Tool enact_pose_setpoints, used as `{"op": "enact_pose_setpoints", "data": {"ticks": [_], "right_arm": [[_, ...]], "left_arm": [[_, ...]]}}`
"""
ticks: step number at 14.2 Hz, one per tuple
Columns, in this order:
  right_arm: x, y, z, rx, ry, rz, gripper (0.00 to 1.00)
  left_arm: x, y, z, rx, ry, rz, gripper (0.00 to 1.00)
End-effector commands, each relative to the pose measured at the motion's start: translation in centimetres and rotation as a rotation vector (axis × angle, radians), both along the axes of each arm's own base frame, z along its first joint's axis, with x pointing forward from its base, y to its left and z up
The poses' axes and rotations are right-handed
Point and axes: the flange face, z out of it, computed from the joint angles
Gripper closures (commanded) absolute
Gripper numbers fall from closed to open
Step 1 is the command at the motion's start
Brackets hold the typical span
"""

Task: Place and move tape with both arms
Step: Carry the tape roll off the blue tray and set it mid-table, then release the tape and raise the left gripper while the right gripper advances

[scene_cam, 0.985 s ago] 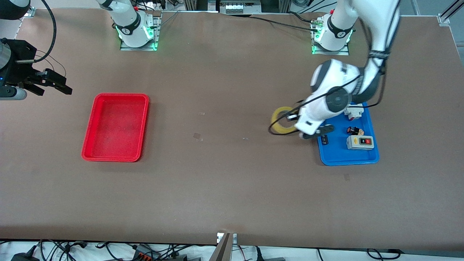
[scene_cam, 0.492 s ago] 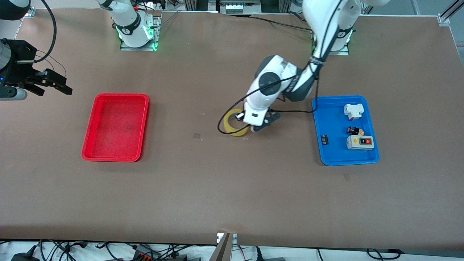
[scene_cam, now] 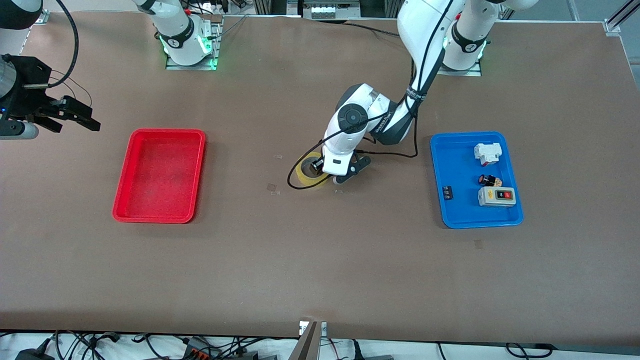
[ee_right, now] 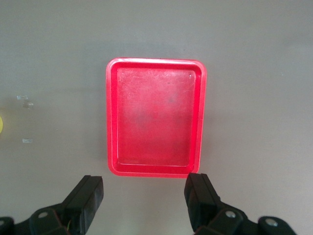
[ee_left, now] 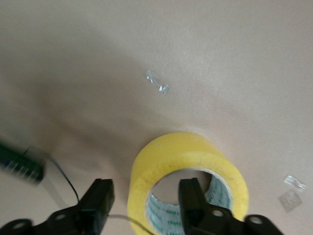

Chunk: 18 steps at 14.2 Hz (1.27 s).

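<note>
The right tool (scene_cam: 75,116) hangs over the worktop's (scene_cam: 320,260) edge at the right arm's end, just outside the red tray (scene_cam: 160,175), its jaws spread wide and empty; that arm waits. In the right wrist view the red tray (ee_right: 155,122) lies straight ahead of the parted fingers (ee_right: 85,198) and holds nothing.

The tape (scene_cam: 306,172) lies flat on the worktop about midway between the red tray and the blue tray (scene_cam: 457,210), its hole facing up. The left tool (scene_cam: 336,175) is down on the roll, and this is the relation that counts: in the left wrist view one finger (ee_left: 191,198) stands inside the hole of the tape (ee_left: 188,161) and the other outside the yellow wall, with a gap showing, so the jaws straddle the wall loosely, not clamped. The roll appears set down at the handover spot. It lies toward the red tray from the left tool, well apart from the right tool, which would have to reach over the tray to it.

The brown surface is flat and matte, with a few scraps of clear film (ee_left: 156,81) near the roll. The blue tray carries small switch blocks (scene_cam: 496,196).
</note>
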Motion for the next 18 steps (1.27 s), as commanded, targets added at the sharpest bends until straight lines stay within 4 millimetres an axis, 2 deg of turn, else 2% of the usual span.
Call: {"op": "enact_pose_setpoints", "data": {"ticks": [1,4,5,7,8,10,14,15,16,17,18], "right_arm": [[0.0,0.1,0.9,0.008,-0.019,-0.001,0.0],[0.6,0.6,-0.4,0.01,0.016,0.013,0.0],[1.6,1.9,-3.0,0.014,0.063,0.052,0.0],[2.3,2.7,-4.2,0.035,0.083,0.077,0.0],[2.6,4.1,-5.6,0.057,0.106,0.096,0.0],[3.0,9.7,-8.1,0.064,0.14,0.168,0.0],[4.0,19.7,-14.1,0.049,0.126,0.247,0.0],[3.8,22.2,-15.2,0.045,0.12,0.247,0.0],[3.6,24.9,-17.0,0.036,0.12,0.22,0.0],[3.5,26.6,-18.6,0.032,0.116,0.183,0.0],[3.0,29.5,-20.5,0.028,0.108,0.168,0.0]], "left_arm": [[1.4,3.3,8.9,0.024,-0.001,0.014,0.0],[2.4,8.1,15.2,0.132,-0.015,-0.023,0.0],[3.3,10.6,16.4,0.154,-0.01,-0.032,0.0],[4.8,15.4,18.1,0.16,0.024,-0.108,0.0],[5.4,18.2,19.1,0.158,0.045,-0.148,0.0],[6.0,23.5,21.4,0.146,0.078,-0.214,0.0],[6.2,32.3,25.0,0.101,0.111,-0.357,0.0],[6.1,35.5,27.2,0.082,0.087,-0.38,0.0],[5.8,37.1,28.5,0.068,0.068,-0.422,0.0],[5.5,38.4,29.9,0.058,0.042,-0.464,0.0],[4.9,40.1,31.7,0.054,0.006,-0.493,0.0]]}}
